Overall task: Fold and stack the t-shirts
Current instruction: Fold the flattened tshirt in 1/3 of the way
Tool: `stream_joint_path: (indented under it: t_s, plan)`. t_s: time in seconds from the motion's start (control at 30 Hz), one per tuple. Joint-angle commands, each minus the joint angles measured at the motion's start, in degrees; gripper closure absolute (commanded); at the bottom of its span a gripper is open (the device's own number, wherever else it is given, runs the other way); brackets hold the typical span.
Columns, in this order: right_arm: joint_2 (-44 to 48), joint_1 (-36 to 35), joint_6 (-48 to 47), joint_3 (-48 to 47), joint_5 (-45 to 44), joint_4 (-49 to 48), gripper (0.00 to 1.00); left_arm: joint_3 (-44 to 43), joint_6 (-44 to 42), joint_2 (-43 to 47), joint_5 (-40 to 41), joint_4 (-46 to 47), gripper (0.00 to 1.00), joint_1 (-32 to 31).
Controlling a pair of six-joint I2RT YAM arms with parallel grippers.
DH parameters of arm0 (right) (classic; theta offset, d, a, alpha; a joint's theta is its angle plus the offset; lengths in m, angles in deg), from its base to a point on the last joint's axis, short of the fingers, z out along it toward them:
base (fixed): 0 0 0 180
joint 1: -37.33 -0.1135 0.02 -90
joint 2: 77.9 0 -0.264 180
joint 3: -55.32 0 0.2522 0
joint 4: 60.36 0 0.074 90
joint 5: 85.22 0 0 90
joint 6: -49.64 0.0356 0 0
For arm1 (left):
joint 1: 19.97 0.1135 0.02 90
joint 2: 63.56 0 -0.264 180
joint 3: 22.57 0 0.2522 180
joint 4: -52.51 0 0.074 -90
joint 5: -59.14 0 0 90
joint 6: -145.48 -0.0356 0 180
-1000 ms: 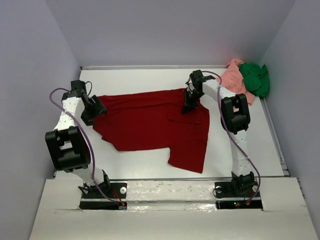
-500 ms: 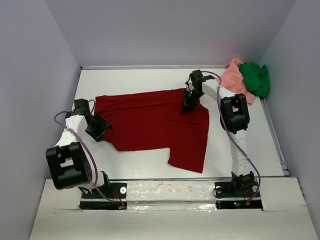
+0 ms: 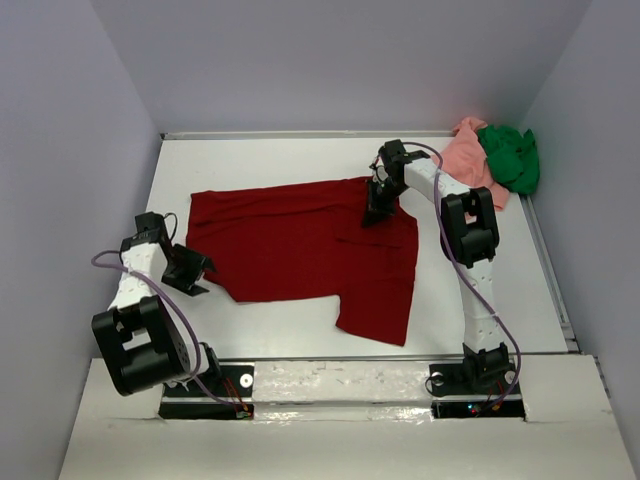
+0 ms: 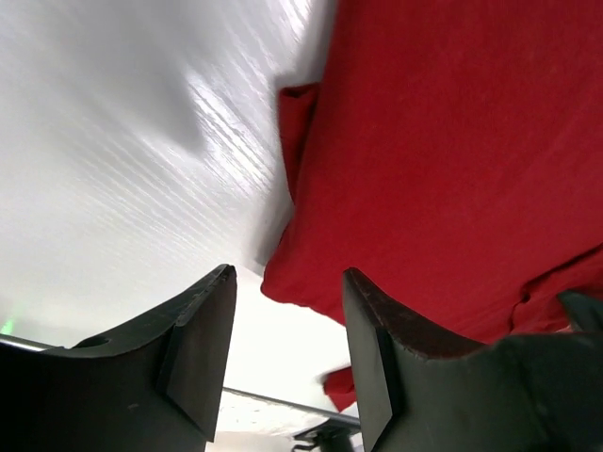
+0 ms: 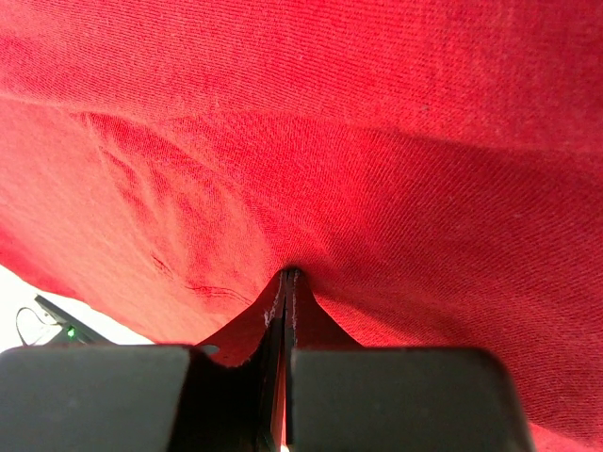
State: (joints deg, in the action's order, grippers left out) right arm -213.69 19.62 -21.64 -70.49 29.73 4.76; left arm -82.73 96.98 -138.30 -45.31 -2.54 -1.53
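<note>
Top external, red shirt [image 3: 290, 240] spread, green shirt [image 3: 510, 158] atop salmon shirt [image 3: 465, 160]

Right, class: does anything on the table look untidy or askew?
The salmon pink cloth t-shirt and bright green cloth t-shirt lie crumpled in a heap at the far right corner. The dark red cloth t-shirt is spread out but crooked, one flap jutting toward the near edge.

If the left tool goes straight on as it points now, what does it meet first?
Probably the left tool meets the red shirt just ahead; depth is unclear, the table may come first.
</note>
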Motion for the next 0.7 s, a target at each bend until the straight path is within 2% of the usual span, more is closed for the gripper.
stream_joint_path:
  t_s: [0.0, 0.2, 0.47, 0.67]
  plan:
    - [-1.1, -0.7, -1.5, -0.5, -0.3, 0.3, 1.00, 0.1, 4.9, 0.7, 1.0, -1.4, 0.42, 2.0]
    - [-0.7, -0.7, -1.3, -0.1, 1.0, 0.3, 1.00, 1.6, 11.3, -1.3, -1.2, -0.2, 0.42, 2.7]
    - [1.0, -0.2, -0.7, 1.5, 2.9, 0.1, 1.00, 11.8, 23.2, 2.1, -9.4, 3.6, 0.43, 8.7]
    - [1.7, 0.3, -0.2, 2.5, 4.4, -0.2, 1.00, 6.6, 28.5, 5.6, -3.4, -0.5, 0.44, 13.0]
